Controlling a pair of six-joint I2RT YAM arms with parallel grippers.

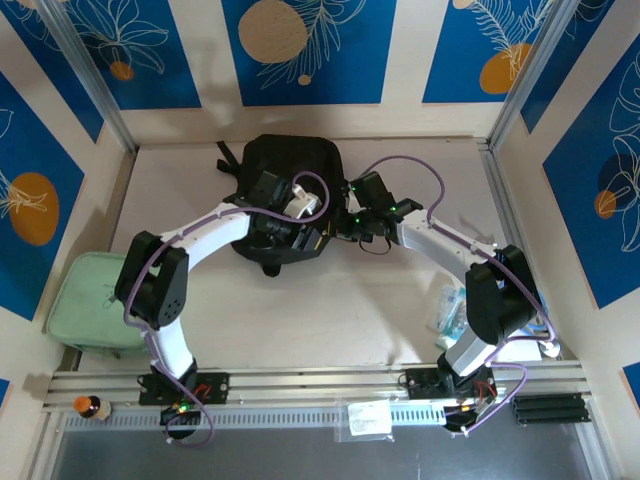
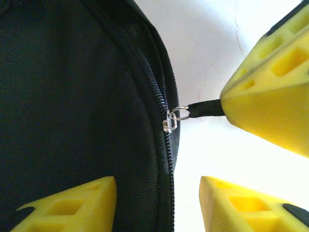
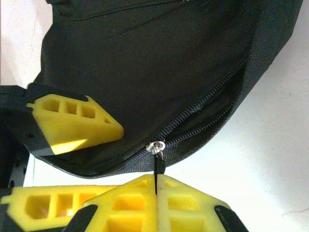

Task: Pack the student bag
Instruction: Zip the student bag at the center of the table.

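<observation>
The student bag (image 1: 285,165) is a black backpack lying at the back centre of the table. My right gripper (image 3: 157,181) is shut on the black zip pull tab (image 3: 158,165), just below the silver slider (image 3: 155,146). To the right of the slider the zip (image 3: 217,113) gapes open. My left gripper (image 2: 159,208) is open and straddles the bag's zipped edge (image 2: 166,159). One of its fingers (image 2: 72,203) lies over the fabric and the other over the table. From the top view both grippers meet at the bag's near right edge, left gripper (image 1: 300,230) and right gripper (image 1: 352,215).
A mint-green zip case (image 1: 95,300) lies at the left edge of the table by the left arm's base. Some packets (image 1: 450,310) sit by the right arm's base. A small bottle (image 1: 90,405) and a plastic sleeve (image 1: 368,418) rest on the front rail.
</observation>
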